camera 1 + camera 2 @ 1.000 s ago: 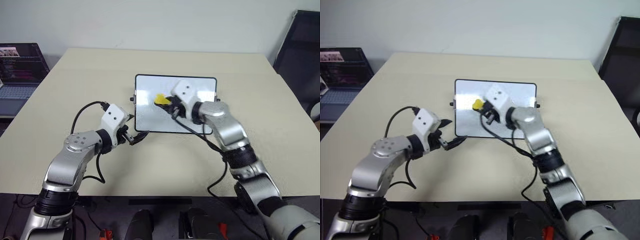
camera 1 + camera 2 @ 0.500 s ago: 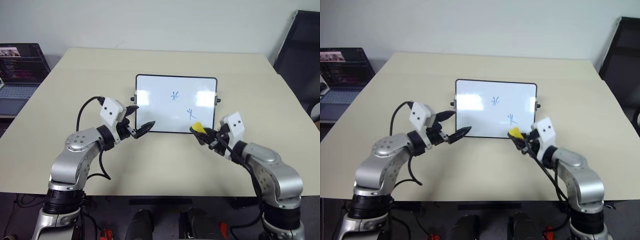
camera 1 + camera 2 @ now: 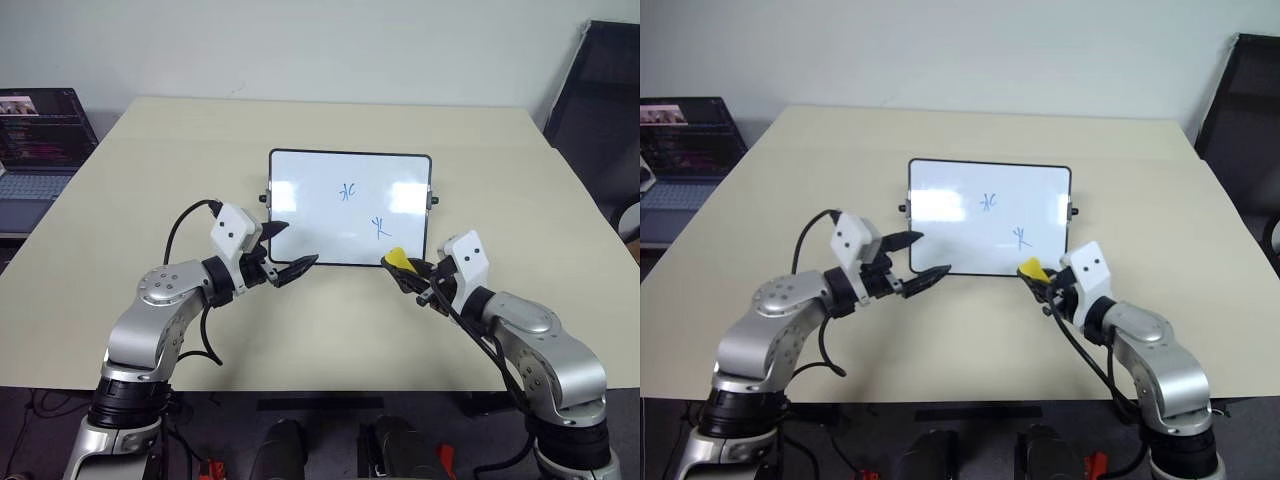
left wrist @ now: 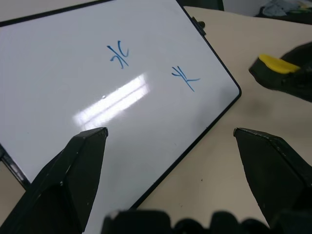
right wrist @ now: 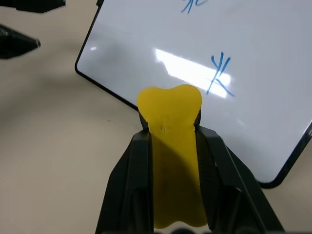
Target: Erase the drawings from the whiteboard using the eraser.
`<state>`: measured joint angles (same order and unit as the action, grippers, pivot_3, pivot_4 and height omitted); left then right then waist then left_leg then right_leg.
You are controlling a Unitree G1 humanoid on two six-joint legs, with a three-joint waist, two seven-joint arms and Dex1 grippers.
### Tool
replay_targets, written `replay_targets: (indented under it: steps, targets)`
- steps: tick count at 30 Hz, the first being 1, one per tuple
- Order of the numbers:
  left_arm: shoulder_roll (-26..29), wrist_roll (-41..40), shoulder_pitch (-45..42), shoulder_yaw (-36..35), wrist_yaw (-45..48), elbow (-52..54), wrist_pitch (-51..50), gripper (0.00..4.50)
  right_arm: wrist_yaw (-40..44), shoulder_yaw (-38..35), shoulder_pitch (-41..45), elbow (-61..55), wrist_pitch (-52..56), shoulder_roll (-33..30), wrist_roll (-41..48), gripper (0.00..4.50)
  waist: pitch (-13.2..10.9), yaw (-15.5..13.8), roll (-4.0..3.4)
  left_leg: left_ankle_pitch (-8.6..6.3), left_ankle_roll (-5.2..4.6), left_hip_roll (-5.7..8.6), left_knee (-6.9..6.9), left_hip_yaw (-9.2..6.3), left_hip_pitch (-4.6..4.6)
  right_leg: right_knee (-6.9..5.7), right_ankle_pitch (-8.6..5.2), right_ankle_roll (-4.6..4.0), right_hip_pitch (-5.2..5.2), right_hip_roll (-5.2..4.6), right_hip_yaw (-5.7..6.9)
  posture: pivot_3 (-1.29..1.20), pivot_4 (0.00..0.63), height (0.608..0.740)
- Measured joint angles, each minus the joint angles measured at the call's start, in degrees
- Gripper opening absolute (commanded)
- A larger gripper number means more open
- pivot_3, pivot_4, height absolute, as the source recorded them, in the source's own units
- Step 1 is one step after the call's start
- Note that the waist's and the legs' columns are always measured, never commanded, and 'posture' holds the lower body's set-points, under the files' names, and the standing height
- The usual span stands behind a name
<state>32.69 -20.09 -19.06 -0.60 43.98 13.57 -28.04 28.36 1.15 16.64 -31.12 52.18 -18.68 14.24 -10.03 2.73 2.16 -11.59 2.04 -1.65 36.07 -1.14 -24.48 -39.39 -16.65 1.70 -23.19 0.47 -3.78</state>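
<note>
While right hand [image 3: 408,271] grips eraser [image 3: 395,258] — two drawings [image 3: 381,227] remain.

Bright, even indoor light, with glare on the glossy board

The whiteboard [image 3: 349,208] carries a pale streak of reflected overhead light across its surface, seen again as a white bar in both wrist views. Shadows on the table [image 3: 180,160] are soft and faint. In the left wrist view the near black fingers [image 4: 73,180] look soft-edged, while the board beyond stays sharp.
</note>
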Motion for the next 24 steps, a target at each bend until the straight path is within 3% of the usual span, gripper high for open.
replay_targets:
  steps: [9,14,24]
  targets:
    - [-0.4,2.3,-3.1,2.7,0.6,-2.8,1.1,4.5,-4.3,7.2,10.9,17.7,-12.1,-1.1,-8.9,0.86,0.0,-0.1,0.0,0.0,0.0,0.01,-0.02,0.15,-0.01,0.05,0.09,-0.14,0.0,-0.01,-0.02,0.0,0.15,0.74]
    - [-0.5,2.6,-3.9,3.8,1.7,-3.9,2.3,4.5,-8.7,11.3,20.2,33.3,-21.0,0.3,-16.3,0.86,0.0,0.2,0.0,-0.01,0.0,0.0,-0.03,0.23,-0.01,0.0,0.1,-0.16,-0.03,0.0,-0.03,0.0,0.15,0.74]
    - [-0.3,2.9,-2.2,4.1,2.9,-4.2,2.5,4.5,-3.9,15.7,21.4,38.9,-26.9,-0.6,-20.5,0.86,0.0,0.4,0.03,0.0,-0.01,-0.01,-0.01,0.22,0.6,-0.13,0.11,-0.13,0.46,0.02,-0.19,0.0,0.15,0.74]
